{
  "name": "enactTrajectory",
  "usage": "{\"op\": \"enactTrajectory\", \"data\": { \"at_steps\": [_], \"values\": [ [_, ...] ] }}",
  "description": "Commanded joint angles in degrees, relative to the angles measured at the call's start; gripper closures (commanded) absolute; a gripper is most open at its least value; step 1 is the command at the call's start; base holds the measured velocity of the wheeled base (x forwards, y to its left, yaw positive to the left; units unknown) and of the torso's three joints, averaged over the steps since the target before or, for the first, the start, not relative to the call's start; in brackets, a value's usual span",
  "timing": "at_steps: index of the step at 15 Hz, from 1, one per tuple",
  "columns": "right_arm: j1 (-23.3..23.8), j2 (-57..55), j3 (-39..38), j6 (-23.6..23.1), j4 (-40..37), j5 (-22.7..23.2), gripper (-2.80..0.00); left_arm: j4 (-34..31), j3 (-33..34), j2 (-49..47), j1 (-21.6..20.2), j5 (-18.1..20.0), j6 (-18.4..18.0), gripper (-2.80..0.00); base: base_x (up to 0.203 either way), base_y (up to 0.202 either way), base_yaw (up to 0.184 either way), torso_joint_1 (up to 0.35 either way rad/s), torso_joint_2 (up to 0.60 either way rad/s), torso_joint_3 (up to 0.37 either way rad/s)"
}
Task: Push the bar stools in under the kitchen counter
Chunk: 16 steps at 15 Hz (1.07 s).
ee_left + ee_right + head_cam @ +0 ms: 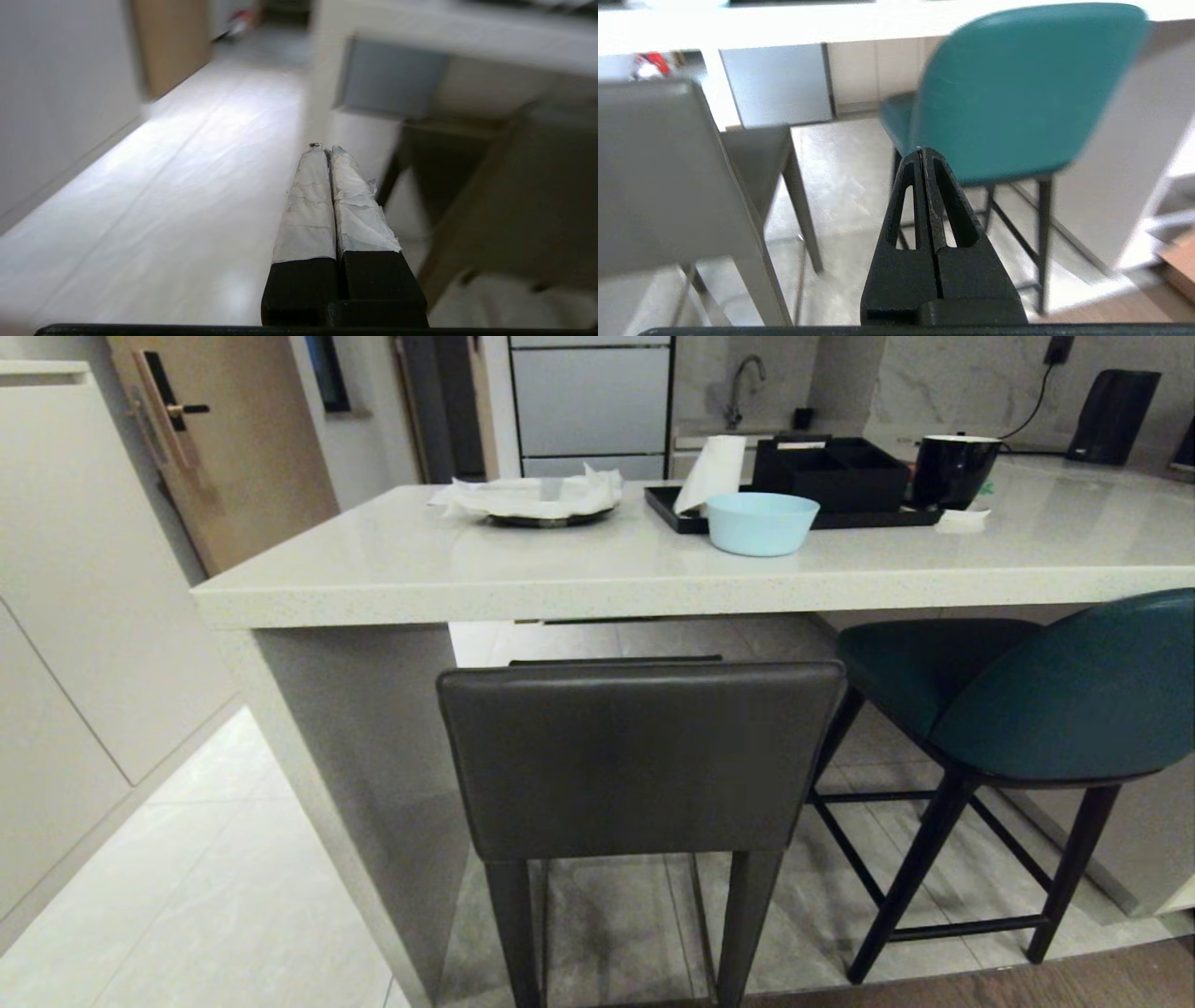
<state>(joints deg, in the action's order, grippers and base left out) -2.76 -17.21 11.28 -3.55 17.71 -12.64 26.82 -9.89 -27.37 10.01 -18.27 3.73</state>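
Note:
The boxy dark grey bar stool (642, 756) stands in front of me with its seat under the cream speckled kitchen counter (597, 581). The teal bar stool (1046, 695) stands to its right, its seat partly beneath the slab and its curved back outside the edge. Neither arm shows in the head view. My left gripper (326, 148) is shut and empty, low over the pale floor, left of the grey stool (523, 200). My right gripper (923, 150) is shut and empty, held apart from the teal stool's back (1017, 88), with the grey stool (658, 177) off to its side.
On the counter sit a light blue bowl (761, 523), a black tray (794, 513) with boxes and a paper roll, a black mug (952, 467) and a plate with crumpled tissue (537, 497). A pale support panel (364, 784) stands left of the grey stool. White cabinets (84, 616) line the left.

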Motion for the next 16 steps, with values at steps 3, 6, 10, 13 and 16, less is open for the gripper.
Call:
{"op": "enactTrajectory", "data": {
  "at_steps": [3,6,10,13,16],
  "values": [
    [2.52,17.49,4.37,0.64,-24.48,0.26,0.00,-12.41,0.90,11.07,-3.85,-1.74,-0.53,0.00,0.000,0.000,0.000,0.000,0.00,0.000],
    [2.75,17.22,-0.43,0.59,-24.70,2.63,0.00,-10.50,2.83,12.41,-12.67,2.28,-2.55,0.00,0.000,0.000,0.000,0.000,0.00,0.000],
    [2.76,17.21,-9.76,1.62,-15.96,8.31,0.00,-14.69,8.59,25.18,-10.77,18.86,-3.89,0.00,0.000,0.000,0.000,0.000,0.00,0.000],
    [2.76,17.21,-11.28,0.66,-17.72,13.69,0.00,-21.62,10.55,27.49,-10.05,20.12,-0.24,0.00,0.000,0.000,0.000,0.000,0.00,0.000],
    [2.76,17.21,-11.28,1.52,-17.71,13.26,0.00,-25.76,9.71,27.44,-9.93,19.90,-6.57,0.00,0.000,0.000,0.000,0.000,0.00,0.000]
  ]
}}
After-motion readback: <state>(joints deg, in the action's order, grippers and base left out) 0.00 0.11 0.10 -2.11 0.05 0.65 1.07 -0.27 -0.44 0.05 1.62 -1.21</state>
